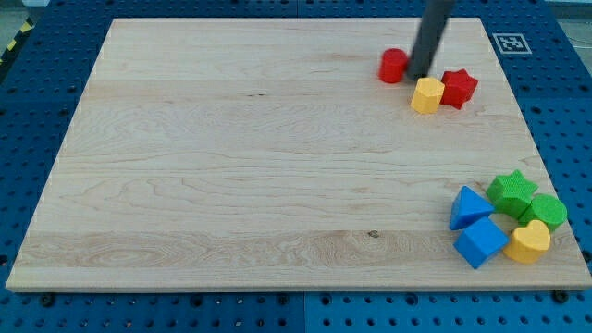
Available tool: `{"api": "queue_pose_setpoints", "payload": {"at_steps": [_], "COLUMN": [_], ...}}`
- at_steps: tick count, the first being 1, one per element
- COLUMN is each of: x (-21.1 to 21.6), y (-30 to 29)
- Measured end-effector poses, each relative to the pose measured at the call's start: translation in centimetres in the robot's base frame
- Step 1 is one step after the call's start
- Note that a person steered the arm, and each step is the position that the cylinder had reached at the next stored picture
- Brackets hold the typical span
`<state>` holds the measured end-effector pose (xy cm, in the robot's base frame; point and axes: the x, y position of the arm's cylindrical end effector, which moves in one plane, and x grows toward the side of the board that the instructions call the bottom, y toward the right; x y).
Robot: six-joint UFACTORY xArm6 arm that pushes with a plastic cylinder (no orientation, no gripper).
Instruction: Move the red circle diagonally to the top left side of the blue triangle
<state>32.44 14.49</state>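
wooden board (231, 176): my tip (418, 75), bare rod with no jaws, touches red circle (393, 66) right side; light, slippery, rolls off-line; push centred toward blue triangle (470, 205).

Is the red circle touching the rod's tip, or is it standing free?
Touching, as far as shows: my tip sits against the red circle on its right side, no gap visible, above the yellow block.

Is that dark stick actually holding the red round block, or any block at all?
Nothing is held. My tip only pushes; it stands beside the red circle, on its right, just above the yellow block.
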Motion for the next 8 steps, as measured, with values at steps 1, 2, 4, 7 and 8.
{"api": "queue_pose_setpoints", "payload": {"at_steps": [1, 2, 4, 7, 8], "x": [-1.3, -3.6, -3.6, 12.1, 10.9], "y": [-1.1, 0.2, -6.4, -6.6, -10.3]}}
